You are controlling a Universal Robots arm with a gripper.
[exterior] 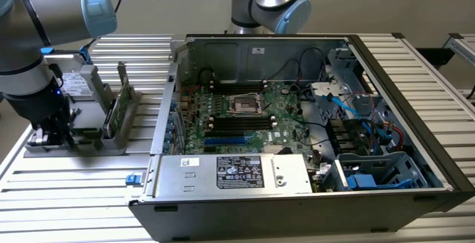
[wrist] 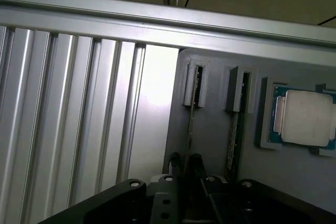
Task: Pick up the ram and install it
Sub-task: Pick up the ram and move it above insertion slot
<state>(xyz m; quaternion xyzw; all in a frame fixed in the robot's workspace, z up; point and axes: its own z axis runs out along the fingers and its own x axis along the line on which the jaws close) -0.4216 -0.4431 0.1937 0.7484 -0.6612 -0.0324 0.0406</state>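
The gripper sits low at the near end of the grey holder, right at the middle of the ram, which stands on edge in its groove. The gripper is partly open and not yet pinching the stick. The likely trouble is alignment: an off-centre grip on so thin a board could tilt it, jam it against the groove posts or let it slip on lifting. Just beside it stands a second stick, close enough to be knocked, and beyond that the processor chip lies in its pocket. Farther across the desk, the open computer case holds black memory slots, narrow targets where a skewed ram would bind.
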